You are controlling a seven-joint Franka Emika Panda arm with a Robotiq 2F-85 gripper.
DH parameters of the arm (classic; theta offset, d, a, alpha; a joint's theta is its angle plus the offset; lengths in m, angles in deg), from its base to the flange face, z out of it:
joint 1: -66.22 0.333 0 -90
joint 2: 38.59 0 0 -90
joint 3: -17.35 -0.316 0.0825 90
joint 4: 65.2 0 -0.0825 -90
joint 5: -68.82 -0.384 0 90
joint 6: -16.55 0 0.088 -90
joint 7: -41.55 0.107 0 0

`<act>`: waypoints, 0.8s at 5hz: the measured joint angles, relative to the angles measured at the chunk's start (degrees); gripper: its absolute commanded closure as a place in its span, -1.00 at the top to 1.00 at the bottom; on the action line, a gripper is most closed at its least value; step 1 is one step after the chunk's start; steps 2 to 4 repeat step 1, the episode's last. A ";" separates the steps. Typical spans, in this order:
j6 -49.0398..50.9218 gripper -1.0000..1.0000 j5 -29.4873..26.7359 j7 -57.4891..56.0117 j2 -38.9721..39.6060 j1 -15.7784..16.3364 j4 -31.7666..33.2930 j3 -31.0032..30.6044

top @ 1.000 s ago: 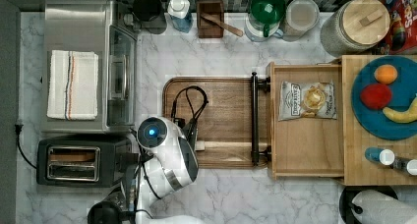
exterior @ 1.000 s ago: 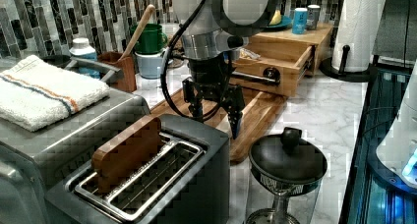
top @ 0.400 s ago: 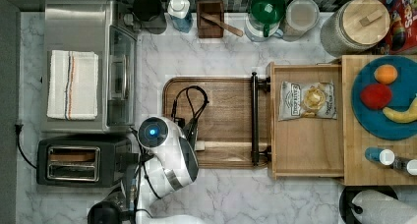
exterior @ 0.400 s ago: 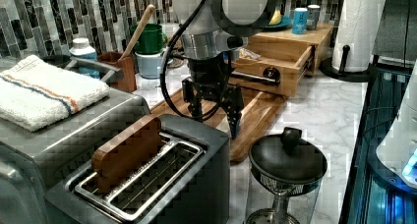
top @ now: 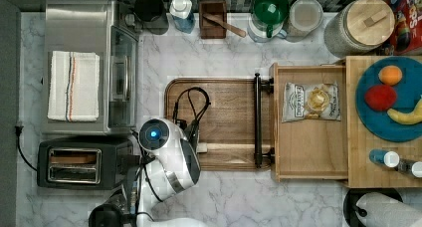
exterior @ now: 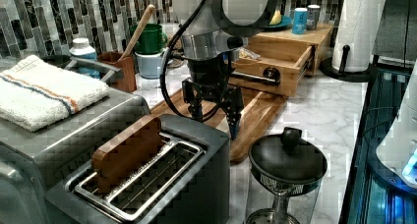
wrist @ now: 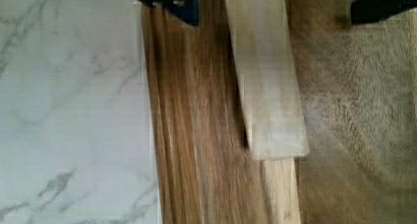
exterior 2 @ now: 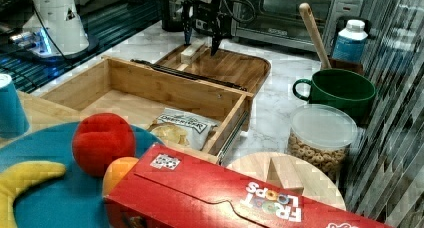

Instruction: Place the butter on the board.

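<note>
- Red cereal box lies nearest in the right view, beside a blue plate carrying a banana, a red fruit and an orange one.
- Just past the plate, the pale wooden tray holds a bag of chips; a clear lidded tub at the right view's right is full of cereal rings.
- Farther back stands a green mug; a wooden holder against the wall has a wooden spoon in it.
- Beyond the tray lies the dark board, a black handle between them.
- The arm reaches over the board's corner and points the gripper straight down, fingers spread wide and holding nothing.
- Pale butter rests flat on the board near its long edge, directly under the gripper and between the two fingertips, touching neither, as the wrist view shows.
- Behind the arm sits a steel oven.
</note>
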 measured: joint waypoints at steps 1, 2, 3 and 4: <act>0.03 1.00 0.00 0.00 -0.03 -0.06 0.00 0.08; 0.03 1.00 0.00 0.00 -0.03 -0.06 0.00 0.08; 0.03 1.00 0.00 0.00 -0.03 -0.06 0.00 0.08; 0.03 1.00 0.00 0.00 -0.03 -0.06 0.00 0.08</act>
